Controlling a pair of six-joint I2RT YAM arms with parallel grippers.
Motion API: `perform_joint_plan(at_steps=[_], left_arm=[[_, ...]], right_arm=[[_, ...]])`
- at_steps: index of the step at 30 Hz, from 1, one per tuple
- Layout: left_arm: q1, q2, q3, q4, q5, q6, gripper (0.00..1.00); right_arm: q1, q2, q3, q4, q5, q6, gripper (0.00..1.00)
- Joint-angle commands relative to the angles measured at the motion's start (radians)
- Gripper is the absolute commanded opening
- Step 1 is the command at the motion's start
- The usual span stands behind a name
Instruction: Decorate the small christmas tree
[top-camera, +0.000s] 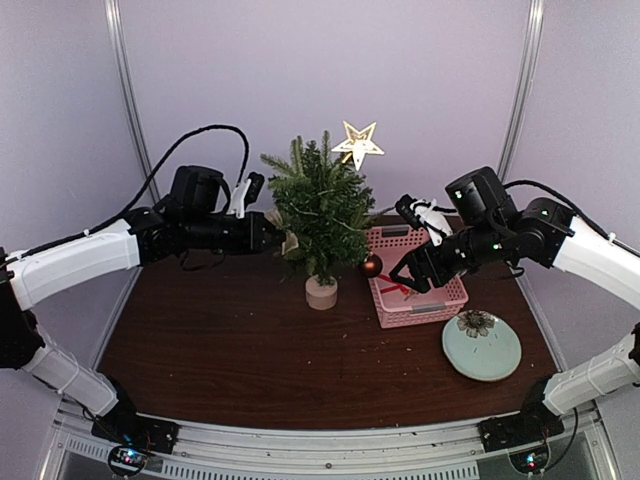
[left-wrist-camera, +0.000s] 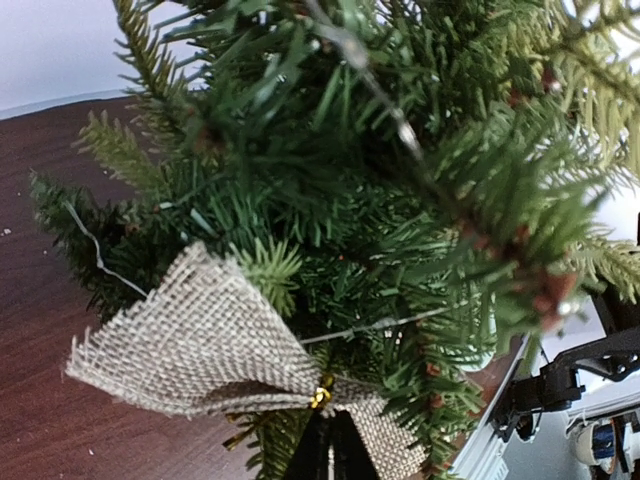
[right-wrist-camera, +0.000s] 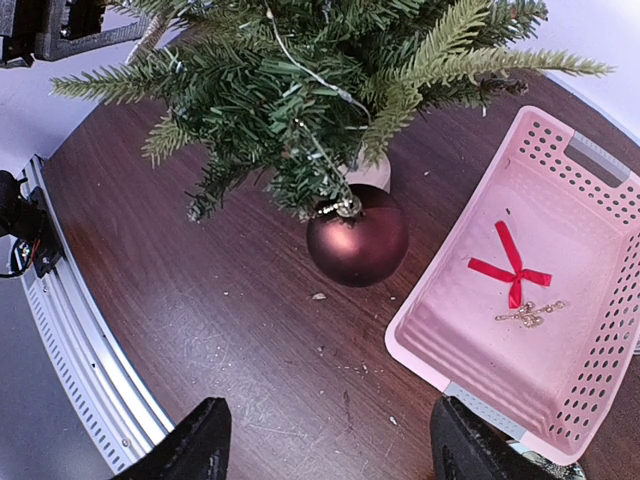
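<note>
The small christmas tree (top-camera: 322, 210) stands on its pale stump base (top-camera: 321, 292) on the dark wooden table (right-wrist-camera: 250, 330), between the two arms. It is right at the tips of the left pincer (left-wrist-camera: 325, 450) and a little ahead of the right pincer (right-wrist-camera: 330, 450).

The left pincer is pressed together on the gold-tied knot of a burlap bow (left-wrist-camera: 200, 345). It holds the bow against the lower branches directly in front of its fingers. The right pincer is spread wide with nothing between its fingers. A dark red bauble (right-wrist-camera: 356, 235) hangs from a low branch straight ahead of it. A pink basket (right-wrist-camera: 585, 390) sits to its right in the wrist view, holding a red ribbon bow (right-wrist-camera: 510, 265) and a small gold trinket (right-wrist-camera: 530, 315). A gold star (top-camera: 359, 143) shows beside the treetop, but whether it is fixed there cannot be told.

The tree looks light and top-heavy on its narrow stump, so a push from the bow side would likely slide or tip it. The branches look springy and would bend aside rather than resist, and the needles offer no firm hold. The best place to steady it would be the stump or the trunk just above it. The bow looks soft and limp and is best carried by its knot.
</note>
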Motion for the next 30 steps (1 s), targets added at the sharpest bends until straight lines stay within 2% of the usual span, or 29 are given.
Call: perform_joint_plan(at_steps=[1,9,11,20,26,30], left_arm=[[0.005,-0.030,0.001,0.003,-0.030,-0.001,0.06],[0.005,-0.120,-0.039,-0.093,-0.083,0.012,0.38],[0.005,-0.139,-0.053,-0.107,-0.084,0.010,0.43],[0.009,-0.246,-0.126,-0.149,-0.107,-0.008,0.59],[0.018,-0.289,-0.172,-0.139,-0.137,-0.028,0.61],[0.029,-0.307,-0.223,-0.062,-0.139,-0.069,0.61]], right_arm=[[-0.008,0.003,0.021,0.011,0.005,-0.004,0.71],[-0.007,0.002,0.021,0.019,0.001,0.001,0.71],[-0.007,0.002,0.021,0.020,-0.002,0.003,0.71],[-0.009,-0.001,0.029,0.021,-0.003,0.009,0.71],[-0.063,0.007,0.075,0.054,-0.039,0.014,0.74],[-0.129,0.023,0.097,0.097,-0.098,0.033,0.77]])
